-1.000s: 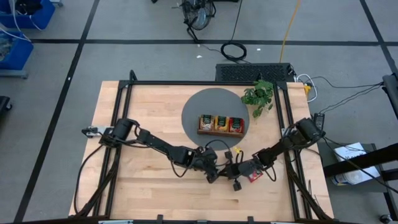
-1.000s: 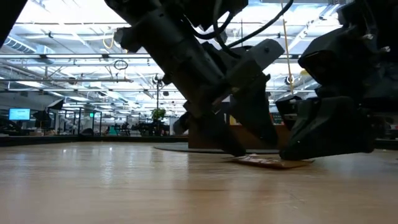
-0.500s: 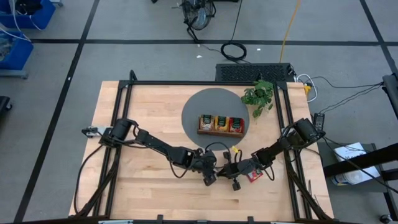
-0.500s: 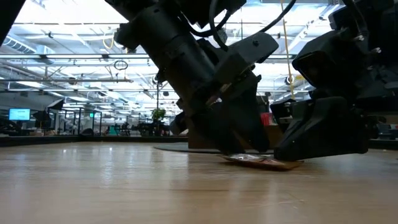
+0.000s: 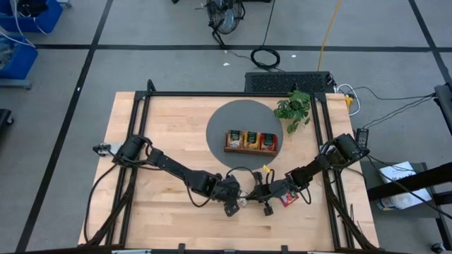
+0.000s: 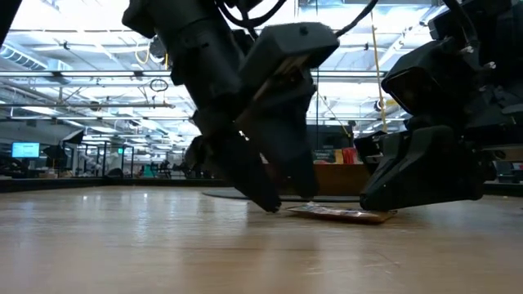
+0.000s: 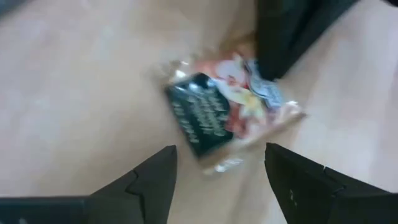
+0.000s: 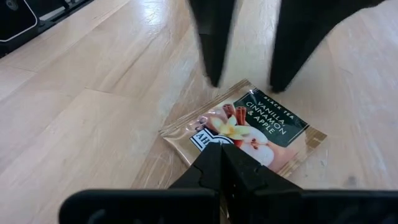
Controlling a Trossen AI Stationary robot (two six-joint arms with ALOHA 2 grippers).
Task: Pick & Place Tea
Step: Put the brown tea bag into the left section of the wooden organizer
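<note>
**A:** High view first: what is on the table?

**B:** A pale wooden table (image 5: 169, 127) with a dark round mat (image 5: 244, 113) near its far side. On the mat sits a brown wooden tray (image 5: 251, 140) with three compartments, each holding tea packets. A green plant (image 5: 294, 107) stands just beside the mat, toward the right arm's side. Both dark arms reach inward and meet just in front of the mat.

**A:** Where is the loose tea packet?

**B:** One tea packet (image 8: 244, 133) lies flat on the bare wood, well in front of the tray, between the two grippers. It is beige with a dark label panel and a picture of a flower and cinnamon sticks.

**A:** What is the left gripper doing?

**B:** The left gripper (image 6: 274, 204) stands over the packet's far end, fingertips down at the table. Its jaws are spread apart, one finger on either side of the packet's edge, and it holds nothing.

**A:** And the right gripper?

**B:** The right gripper (image 8: 221, 167) is at the packet's other end. Its jaws are pressed fully together, and the joined tips rest on the packet's edge, pinning it rather than holding it.
</note>
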